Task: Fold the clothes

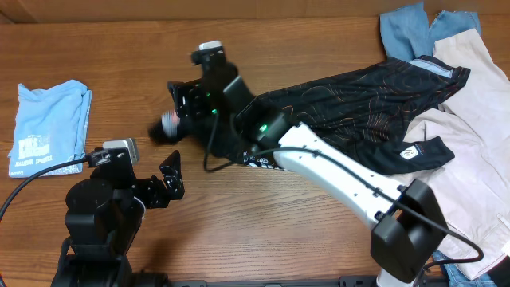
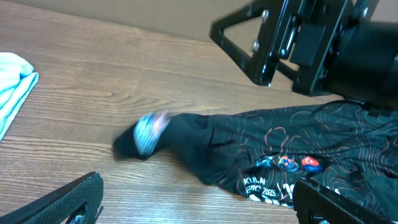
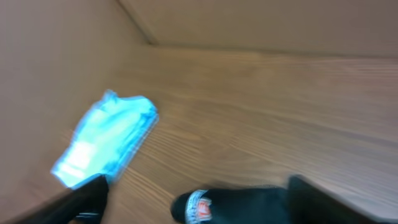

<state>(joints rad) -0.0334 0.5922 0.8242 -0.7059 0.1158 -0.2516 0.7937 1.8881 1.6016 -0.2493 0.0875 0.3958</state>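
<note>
Now we hold our right pincer (image 1: 180,99) released over the black garment (image 1: 351,96), its sleeve end below; left pincer (image 1: 169,184) likewise spread.

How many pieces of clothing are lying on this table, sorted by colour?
Black garment: 1
Pale blue folded garment: 1
Beige garment: 1
Blue garment: 1
Total: 4, taking the beige cloth as a single piece.

black garment (image 1: 358,96) sleeve end blurred, beige garment (image 1: 478,135) cut off
</note>
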